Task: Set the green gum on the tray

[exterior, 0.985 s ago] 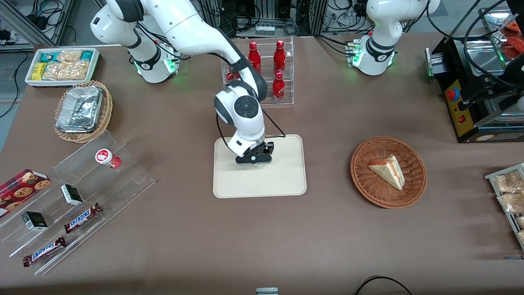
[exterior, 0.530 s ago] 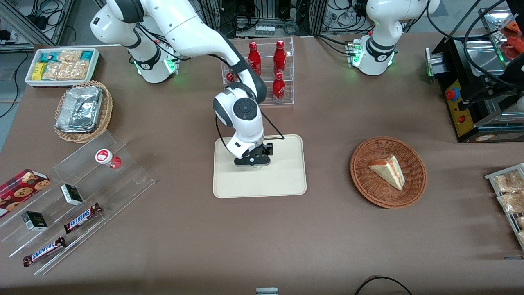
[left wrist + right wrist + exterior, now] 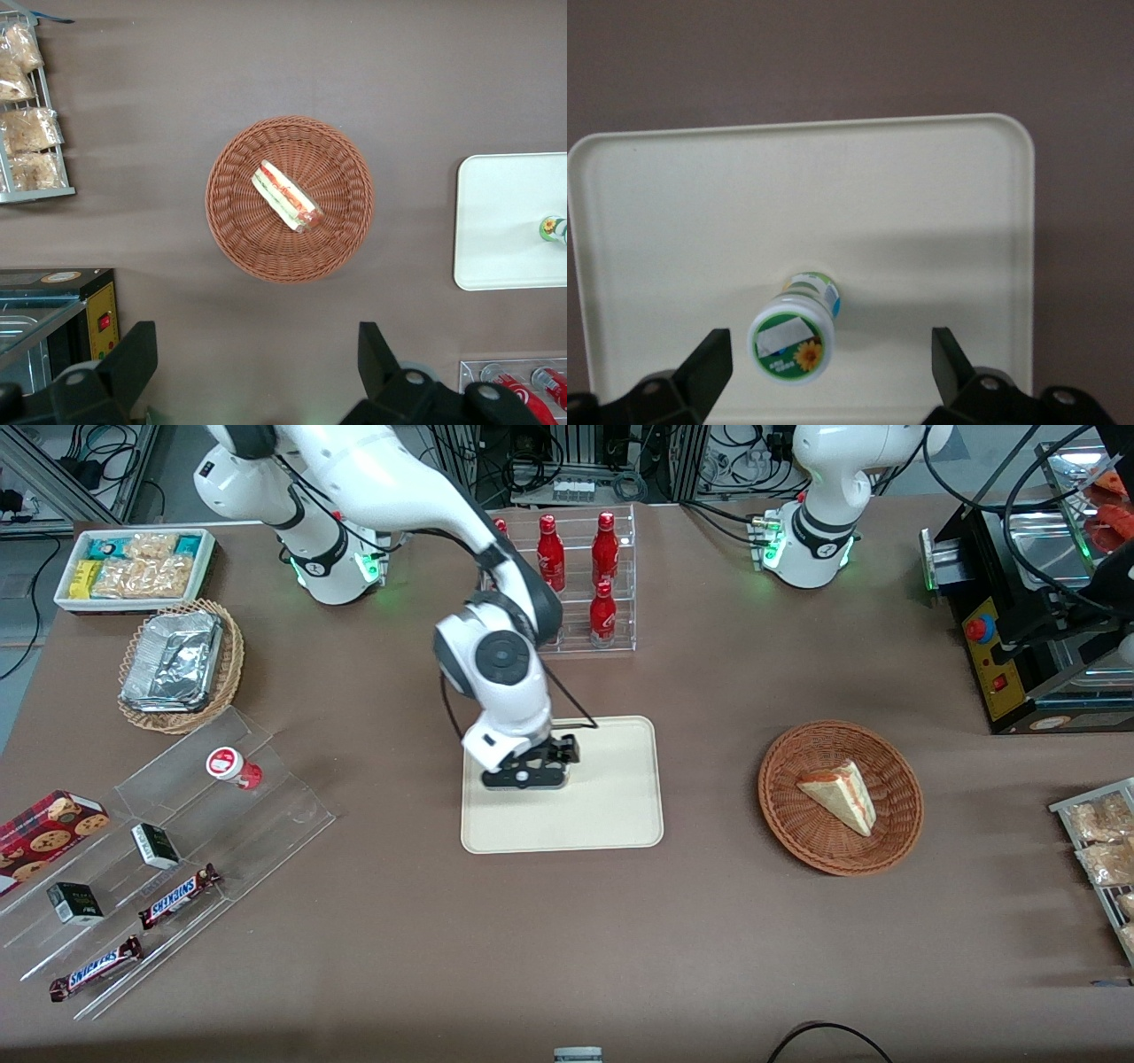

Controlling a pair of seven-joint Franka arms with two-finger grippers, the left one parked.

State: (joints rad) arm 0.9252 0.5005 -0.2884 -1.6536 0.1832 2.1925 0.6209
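Observation:
The green gum (image 3: 794,336) stands upright on the cream tray (image 3: 921,195), showing its white-and-green lid with an orange flower. My right gripper (image 3: 830,347) hangs above it, open, with one dark finger on each side of the bottle and well apart from it. In the front view the gripper (image 3: 524,778) hovers over the tray (image 3: 611,806) and hides the gum. The left wrist view shows the green gum (image 3: 554,229) standing on the tray (image 3: 496,221).
A clear rack of red bottles (image 3: 602,602) stands farther from the front camera than the tray. A wicker basket with a sandwich (image 3: 840,797) lies toward the parked arm's end. A red-lidded bottle (image 3: 226,763) sits on a clear stand toward the working arm's end.
The gripper has risen and drifted over the tray toward the working arm's end. The tray has not moved.

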